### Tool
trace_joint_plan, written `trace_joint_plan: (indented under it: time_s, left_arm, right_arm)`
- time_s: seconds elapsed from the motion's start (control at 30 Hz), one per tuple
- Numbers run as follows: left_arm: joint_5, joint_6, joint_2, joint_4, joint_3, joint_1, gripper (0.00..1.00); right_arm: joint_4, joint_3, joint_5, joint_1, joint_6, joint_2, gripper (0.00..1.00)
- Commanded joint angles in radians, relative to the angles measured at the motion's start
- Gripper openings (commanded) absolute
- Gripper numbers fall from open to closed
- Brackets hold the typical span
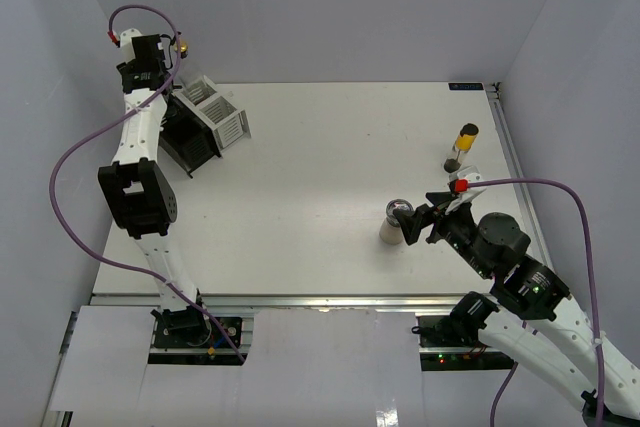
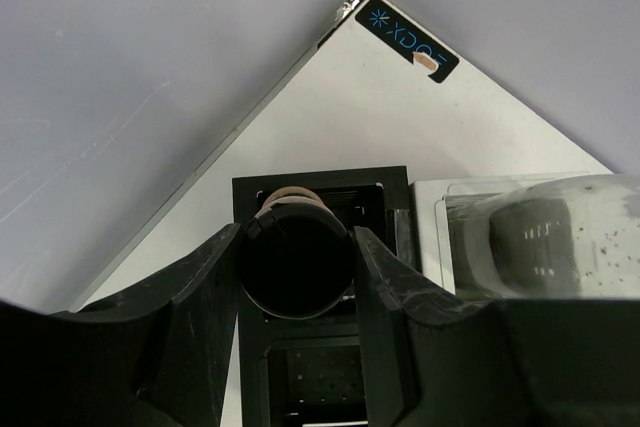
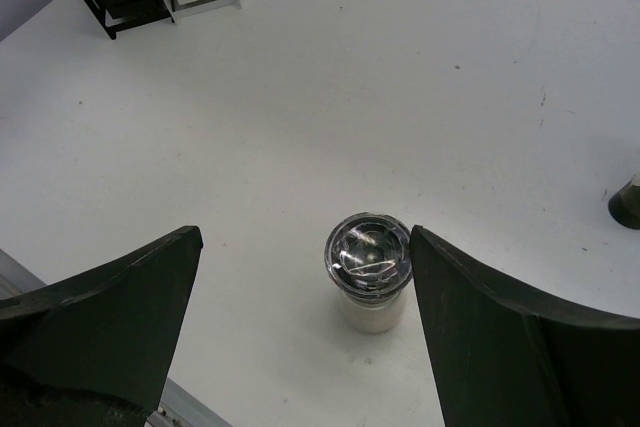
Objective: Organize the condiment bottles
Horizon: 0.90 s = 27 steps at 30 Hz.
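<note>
Pale lavender walls boxed in the white table (image 1: 330, 147) on my overhead feed, with the black rack (image 1: 190, 142) and the white rack (image 1: 222, 112) side by side in the far left corner. I had the left arm stretched out to that corner, and from its wrist camera I saw the left gripper (image 2: 298, 235) clenched on the dark-capped jar (image 2: 297, 272), one finger pressed against each side of the cap. The jar hung over the far compartment of the black rack. I could not tell from either view whether its base was already down inside the slot. Just right of that finger, over the white rack, a clear bottle (image 2: 540, 237) with something dark inside filled the edge of the picture, too close and blurred for me to read more. On the right half of the table the right gripper (image 1: 415, 219) was spread wide and released. It reached in from high up toward the cream shaker (image 1: 392, 227), which stood upright on the table. The wrist view put the shaker's shiny metal top in the gap between the two fingers, nearer the right-hand one and touching neither. The slim bottle with a yellow band under its black cap stood upright by itself near the right edge of the table, farther back than the shaker and apart from it.
</note>
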Motion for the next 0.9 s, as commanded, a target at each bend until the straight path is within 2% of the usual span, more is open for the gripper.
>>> trace_joint_plan:
  time_s: [0.0,0.3,0.6,0.67,0.87]
  left_arm:
    - [-0.025,0.013,-0.018,0.034,-0.007,0.003,0.0]
    - [0.056,-0.02,-0.016,0.056,-0.05,0.006,0.0]
    - [0.04,-0.031,0.001,0.057,-0.089,0.007,0.01]
    - [0.035,-0.034,0.007,0.047,-0.088,0.011,0.08]
    - [0.07,-0.067,0.012,0.052,-0.118,0.031,0.46]
  right_arm:
    - [0.021,0.011,0.026,0.013,-0.009,-0.011,0.91]
    - [0.018,0.009,0.034,0.016,-0.009,-0.013,0.91]
    - [0.019,0.009,0.039,0.02,-0.01,-0.02,0.91]
    - [0.018,0.008,0.039,0.021,-0.011,-0.02,0.91]
    - [0.017,0.008,0.044,0.022,-0.009,-0.023,0.91]
